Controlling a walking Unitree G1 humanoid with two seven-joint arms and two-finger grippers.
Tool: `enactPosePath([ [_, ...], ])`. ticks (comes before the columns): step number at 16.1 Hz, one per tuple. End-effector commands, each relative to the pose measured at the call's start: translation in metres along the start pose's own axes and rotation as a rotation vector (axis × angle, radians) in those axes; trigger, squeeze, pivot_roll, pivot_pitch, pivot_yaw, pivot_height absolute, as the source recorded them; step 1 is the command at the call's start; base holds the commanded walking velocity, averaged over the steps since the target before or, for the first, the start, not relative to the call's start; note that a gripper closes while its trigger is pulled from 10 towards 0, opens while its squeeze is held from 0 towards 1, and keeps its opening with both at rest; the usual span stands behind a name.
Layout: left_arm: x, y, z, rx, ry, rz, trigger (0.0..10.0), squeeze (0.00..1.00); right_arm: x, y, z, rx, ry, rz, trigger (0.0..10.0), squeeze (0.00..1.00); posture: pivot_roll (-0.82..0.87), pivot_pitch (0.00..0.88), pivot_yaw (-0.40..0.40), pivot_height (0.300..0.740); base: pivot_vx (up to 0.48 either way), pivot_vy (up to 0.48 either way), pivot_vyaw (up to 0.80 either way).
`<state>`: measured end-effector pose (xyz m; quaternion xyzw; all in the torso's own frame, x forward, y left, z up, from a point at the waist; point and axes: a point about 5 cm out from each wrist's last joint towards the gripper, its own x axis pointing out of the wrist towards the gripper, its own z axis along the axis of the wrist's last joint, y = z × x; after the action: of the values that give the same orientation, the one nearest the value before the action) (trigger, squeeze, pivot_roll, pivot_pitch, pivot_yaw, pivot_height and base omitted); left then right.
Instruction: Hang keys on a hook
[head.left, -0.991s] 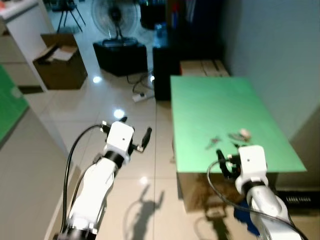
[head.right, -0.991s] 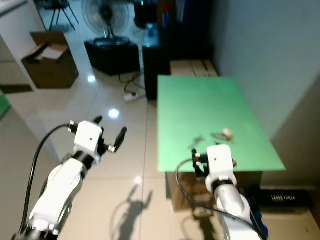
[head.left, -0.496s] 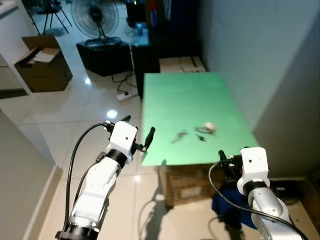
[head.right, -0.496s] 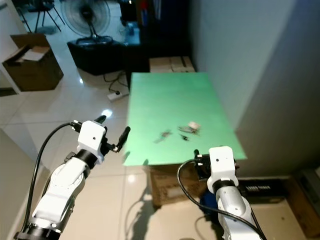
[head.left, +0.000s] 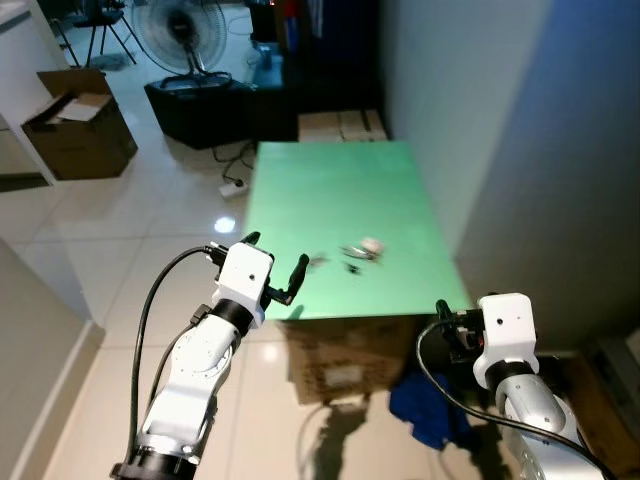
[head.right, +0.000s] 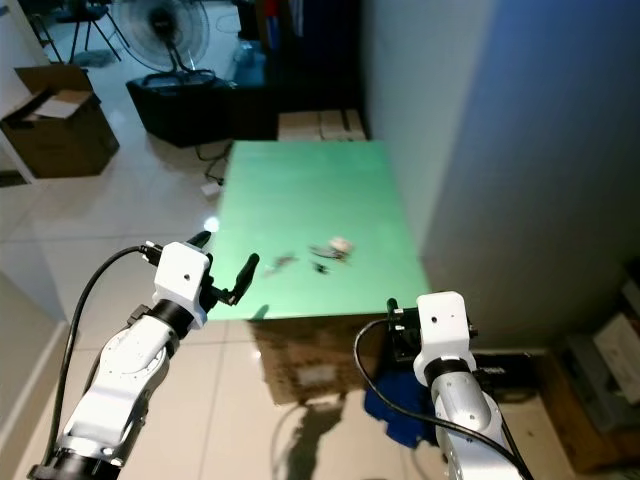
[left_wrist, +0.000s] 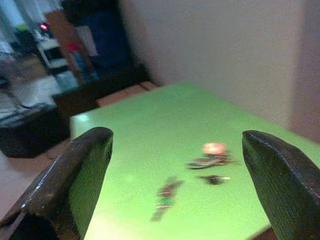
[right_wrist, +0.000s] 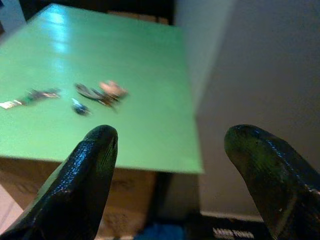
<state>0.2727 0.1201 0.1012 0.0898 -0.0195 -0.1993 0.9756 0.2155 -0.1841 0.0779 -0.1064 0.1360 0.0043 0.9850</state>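
Observation:
A green table (head.left: 330, 190) stands against the grey wall ahead. Near its front edge lie small key bunches: one with a pinkish tag (head.left: 364, 248), a small dark piece (head.left: 354, 267) and another bunch (head.left: 318, 261) to its left. The wrist views show the tagged bunch (left_wrist: 212, 156) (right_wrist: 102, 92) and the left bunch (left_wrist: 164, 196) (right_wrist: 35, 95). My left gripper (head.left: 272, 268) is open, held in front of the table's front left corner. My right gripper (head.left: 447, 335) is open, low off the table's front right corner. Both hold nothing.
A cardboard box (head.left: 345, 360) sits under the table with blue cloth (head.left: 425, 410) on the floor beside it. A fan (head.left: 190, 30) on a black stand, an open carton (head.left: 80, 120) and a power strip (head.left: 232, 186) lie on the tiled floor to the left.
The whole picture has shifted left and the table sits nearer the middle, so the camera has turned right. Both arms have moved along with the camera; the keys have not moved on the table.

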Motion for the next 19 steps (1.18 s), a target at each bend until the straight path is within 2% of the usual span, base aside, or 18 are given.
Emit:
enactPosePath([
  [1, 0.0031, -0.0015, 0.0087, -0.022, -0.049, -0.012, 10.0, 0.0, -0.0006, -0.0021, 0.012, -0.01, -0.052, -0.004, 10.0, 0.0, -0.22, 0.0, 0.08, 0.74, 0.0, 0.0, 0.0],
  [3, 0.0039, -0.0017, 0.0122, -0.041, -0.076, -0.004, 10.0, 0.0, 0.0012, 0.0005, 0.0169, -0.033, -0.076, 0.025, 10.0, 0.0, -0.22, 0.0, 0.073, 0.74, 0.0, 0.0, 0.0],
  [6, 0.0028, -0.0018, 0.0121, -0.044, -0.083, -0.011, 10.0, 0.0, 0.0034, 0.0015, 0.0185, -0.031, -0.089, 0.025, 10.0, 0.0, -0.21, 0.0, 0.071, 0.74, 0.297, 0.0, 0.7],
  [7, 0.0029, -0.0015, 0.0128, -0.05, -0.088, -0.006, 10.0, 0.0, 0.0039, -0.0005, 0.0185, -0.003, -0.085, 0.008, 10.0, 0.0, -0.21, 0.0, 0.071, 0.74, 0.0, 0.0, 0.0],
  [13, 0.0022, -0.0017, 0.0124, -0.05, -0.083, -0.007, 10.0, 0.0, -0.0028, -0.0027, 0.0156, 0.015, -0.079, -0.006, 10.0, 0.0, -0.21, 0.0, 0.083, 0.74, 0.0, 0.0, 0.0],
  [16, -0.0011, -0.0015, 0.0103, -0.05, -0.075, 0.008, 10.0, 0.0, -0.0017, 0.0028, 0.0172, 0.003, -0.089, 0.042, 10.0, 0.0, -0.21, 0.0, 0.071, 0.74, 0.0, 0.0, 0.0],
  [19, -0.0017, -0.0009, 0.0119, -0.055, -0.093, -0.001, 10.0, 0.0, 0.0005, 0.005, 0.0174, -0.016, -0.088, 0.066, 10.0, 0.0, -0.2, 0.0, 0.061, 0.74, 0.08, 0.0, 0.8],
])
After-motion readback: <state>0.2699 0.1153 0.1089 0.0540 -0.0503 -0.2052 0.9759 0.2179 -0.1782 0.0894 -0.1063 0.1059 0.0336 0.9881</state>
